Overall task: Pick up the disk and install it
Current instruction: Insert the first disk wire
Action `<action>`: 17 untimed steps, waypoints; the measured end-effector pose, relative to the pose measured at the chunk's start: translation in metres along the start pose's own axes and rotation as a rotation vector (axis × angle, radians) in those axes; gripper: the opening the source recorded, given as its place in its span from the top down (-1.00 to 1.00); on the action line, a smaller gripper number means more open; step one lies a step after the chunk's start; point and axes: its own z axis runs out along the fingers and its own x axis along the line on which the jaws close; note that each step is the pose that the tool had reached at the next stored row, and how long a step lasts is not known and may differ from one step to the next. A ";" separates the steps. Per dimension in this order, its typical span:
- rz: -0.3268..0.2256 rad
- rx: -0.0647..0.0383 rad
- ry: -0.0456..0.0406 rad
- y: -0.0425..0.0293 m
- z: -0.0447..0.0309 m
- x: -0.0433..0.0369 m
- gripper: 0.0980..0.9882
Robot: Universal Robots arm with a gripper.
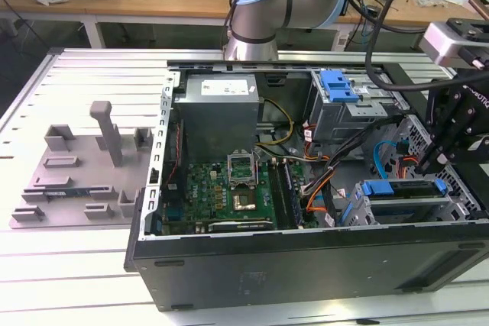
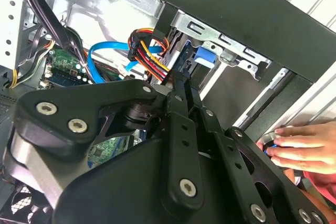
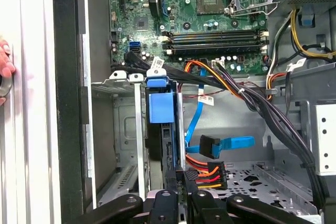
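The disk point(image 1: 403, 188) stands on edge in a slot of the drive cage point(image 1: 359, 215), at the corner of the open computer case point(image 1: 306, 265) nearest the tabletop's point(image 1: 76, 272) near edge, toward the exterior view's right. The pincer point(image 1: 425, 164) hangs right at the disk's outer end. In the first wrist view its fingers point(image 3: 172, 178) are drawn nearly together with a narrow gap between them, their tips point(image 3: 178, 174) at the end of the disk point(image 3: 160, 108). I cannot tell whether they touch it.

The disk is a flat slab of silver metal with a blue plastic frame, which ends in a smooth blue tab. The cage is thin folded grey sheet metal. The pincer is matte black, built of bolted links.

In the second wrist view the pincer point(image 2: 181, 80) points at the blue tab of the disk point(image 2: 202, 57), and an orange, red and yellow cable bundle point(image 2: 149, 51) runs beside a flat blue cable point(image 2: 105, 51).

Deeper in the case lie a green motherboard point(image 1: 221, 196) and a grey power-supply box point(image 1: 218, 112). A hand point(image 2: 294, 148) rests on the ribbed metal tabletop, just outside the case's black wall. A grey fixture plate point(image 1: 69, 181) lies toward the tabletop's edge on the exterior view's left.
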 end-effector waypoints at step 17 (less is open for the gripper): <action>-0.022 0.008 0.0005 0.0018 0.0002 0.0041 0.85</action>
